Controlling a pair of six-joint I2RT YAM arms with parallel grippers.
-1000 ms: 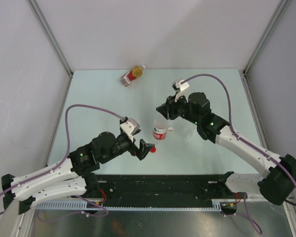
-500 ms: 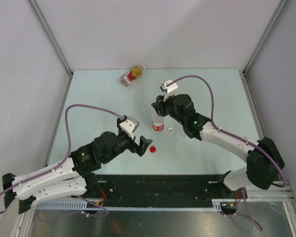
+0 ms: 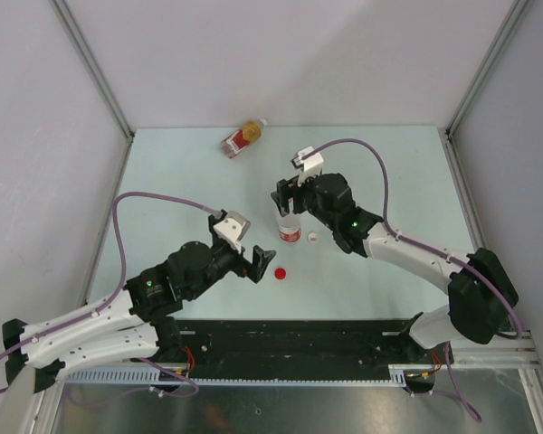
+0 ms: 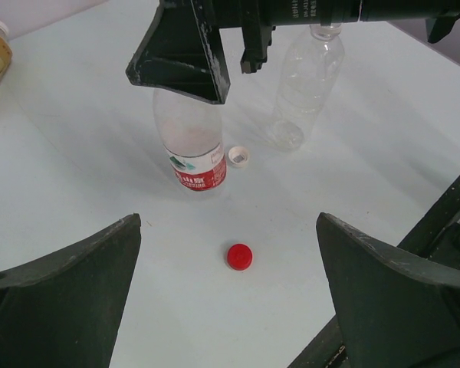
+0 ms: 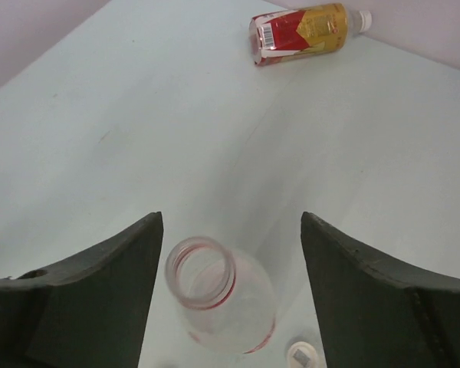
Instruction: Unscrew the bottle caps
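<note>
Right jaws: partly open astride the open mouth of the clear red-white-labelled plastic bottle (image 5: 215,287), holding nothing. Left jaws: wide open, empty, facing the round red plastic cap (image 4: 239,256) near that bottle.

I count three bottles, one clear labelled bottle (image 4: 190,146), one clear unlabelled bottle (image 4: 307,77) and one amber bottle (image 5: 303,32), and three caps, one red cap (image 4: 239,256), one loose white cap (image 4: 239,157) and one fitted white cap (image 5: 361,20).
</note>
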